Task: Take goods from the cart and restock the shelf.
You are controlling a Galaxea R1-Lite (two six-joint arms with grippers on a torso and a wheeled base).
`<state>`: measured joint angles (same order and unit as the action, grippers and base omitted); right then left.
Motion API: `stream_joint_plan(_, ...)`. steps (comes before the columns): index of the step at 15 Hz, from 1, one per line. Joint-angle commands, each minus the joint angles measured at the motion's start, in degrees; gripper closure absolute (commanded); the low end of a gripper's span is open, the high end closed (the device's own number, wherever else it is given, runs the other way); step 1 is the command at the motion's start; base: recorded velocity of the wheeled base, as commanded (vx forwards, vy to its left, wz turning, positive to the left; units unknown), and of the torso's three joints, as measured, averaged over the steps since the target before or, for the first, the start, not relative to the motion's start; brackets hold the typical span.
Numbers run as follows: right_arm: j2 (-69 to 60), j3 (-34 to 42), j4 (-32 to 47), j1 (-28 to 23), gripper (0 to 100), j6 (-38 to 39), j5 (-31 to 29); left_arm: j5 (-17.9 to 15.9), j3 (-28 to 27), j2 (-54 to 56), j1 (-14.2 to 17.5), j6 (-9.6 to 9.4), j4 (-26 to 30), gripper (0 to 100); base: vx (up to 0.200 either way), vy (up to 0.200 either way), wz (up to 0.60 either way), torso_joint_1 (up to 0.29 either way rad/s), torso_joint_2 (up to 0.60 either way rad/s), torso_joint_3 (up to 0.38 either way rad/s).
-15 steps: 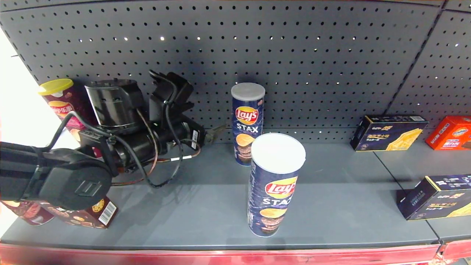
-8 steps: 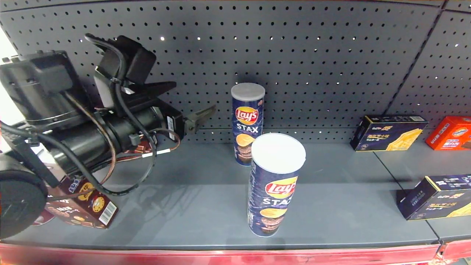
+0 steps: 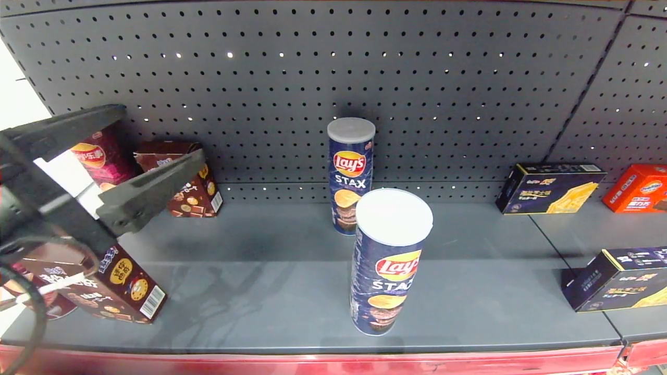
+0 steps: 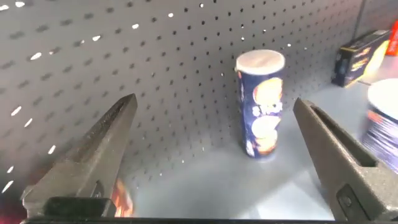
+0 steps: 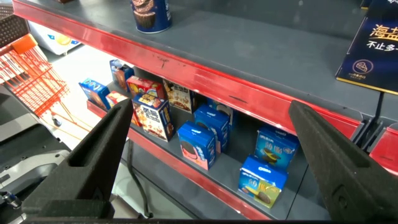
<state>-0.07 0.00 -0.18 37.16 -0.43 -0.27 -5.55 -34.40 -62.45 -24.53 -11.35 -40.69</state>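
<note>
Head view, cans: two blue chip cans (image 3: pixel 388 260) upright on the grey shelf (image 3: pixel 260 245) — back can (image 3: pixel 350 174) against the pegboard (image 3: pixel 417 78), front can just before it.
Head view, boxes: two brown boxes (image 3: pixel 185 179), two dark blue boxes (image 3: pixel 550 187), one orange box (image 3: pixel 638 186).
Head view, arm: left gripper (image 3: pixel 159 134) at the shelf's left end, jaws apart.
Left wrist view: jaws wide, empty — back can stands ahead between them.
Right wrist view: right gripper (image 5: pixel 211 106), jaws apart, holding nothing; red shelf edge (image 5: pixel 217 84), a lower shelf of blue boxes (image 5: pixel 196 143), orange cart (image 5: pixel 31 68) alongside.
</note>
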Motion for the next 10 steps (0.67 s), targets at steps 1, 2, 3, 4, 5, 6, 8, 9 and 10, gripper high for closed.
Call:
stream_joint_plan(1,0.1,0.0,0.0,0.0,0,0.0,0.0,-0.1,10.4,14.8,2.5,0.98,1.8,0,0.000,0.000,0.00,0.000,0.00,0.000)
stream_joint_plan(2,0.1,0.0,0.0,0.0,0,0.0,0.0,-0.2,12.8,17.3,3.8,0.98,1.8,0,0.000,0.000,0.00,0.000,0.00,0.000)
stream_joint_plan(3,0.1,0.0,0.0,0.0,0,0.0,0.0,-0.3,17.5,23.6,7.4,0.98,2.1,0,0.000,0.000,0.00,0.000,0.00,0.000)
stream_joint_plan(4,0.1,0.0,0.0,0.0,0,0.0,0.0,-0.4,21.3,28.3,11.1,0.98,1.9,0,0.000,0.000,0.00,0.000,0.00,0.000)
stream_joint_plan(5,0.1,0.0,0.0,0.0,0,0.0,0.0,-0.3,25.1,32.6,14.9,1.24,1.8,0,0.000,0.000,0.00,0.000,0.00,0.000)
stream_joint_plan(6,0.1,0.0,0.0,0.0,0,0.0,0.0,-0.4,27.9,35.7,17.9,2.12,1.8,0,0.000,0.000,0.00,0.000,0.00,0.000)
stream_joint_plan(8,0.1,0.0,-0.1,0.0,0,0.0,0.0,-0.5,33.1,40.9,22.5,3.00,2.3,0,0.000,0.000,0.00,0.000,0.00,0.000)
stream_joint_plan(9,0.1,0.0,-0.1,0.0,0,0.0,0.0,-0.4,34.4,46.6,26.4,3.00,7.4,0,0.000,0.000,0.00,0.000,0.00,0.000)
stream_joint_plan(10,0.1,0.0,0.0,0.0,0,0.0,0.0,-0.4,34.4,49.2,27.4,3.09,11.9,0,0.000,0.000,0.00,0.000,0.00,0.000)
